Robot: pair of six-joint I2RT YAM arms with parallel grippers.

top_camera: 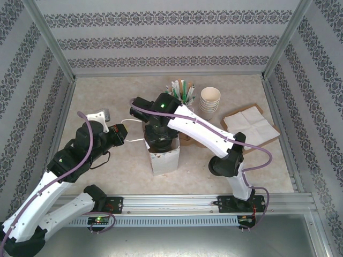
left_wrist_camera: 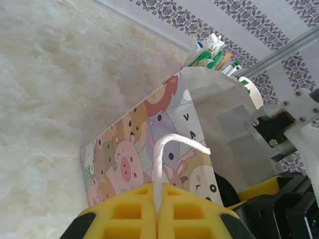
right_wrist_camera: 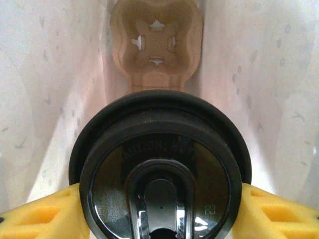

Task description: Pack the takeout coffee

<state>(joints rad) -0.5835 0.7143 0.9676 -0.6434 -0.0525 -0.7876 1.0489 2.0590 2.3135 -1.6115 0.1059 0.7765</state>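
Right wrist view: R gripper [right_wrist_camera: 159,204] half-open, clamping takeout coffee [right_wrist_camera: 159,164] by its black lid, inside paper bag [right_wrist_camera: 50,99]; cardboard cup carrier [right_wrist_camera: 156,45] at bag bottom. L gripper [left_wrist_camera: 157,211] pinched tight on bag's string handle [left_wrist_camera: 160,154].

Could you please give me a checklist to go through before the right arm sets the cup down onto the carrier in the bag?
1. Right gripper grips the takeout coffee, with a finger on each side of the lid: ok.
2. Left gripper is shut on the cord handle of the bag: ok.
3. Bag walls stand apart around the cup: ok.
4. Cup carrier lies at the bottom of the bag, and its visible slot is empty: ok.
5. Cup is lined up over a slot: cannot tell, because the lid hides what is beneath it.
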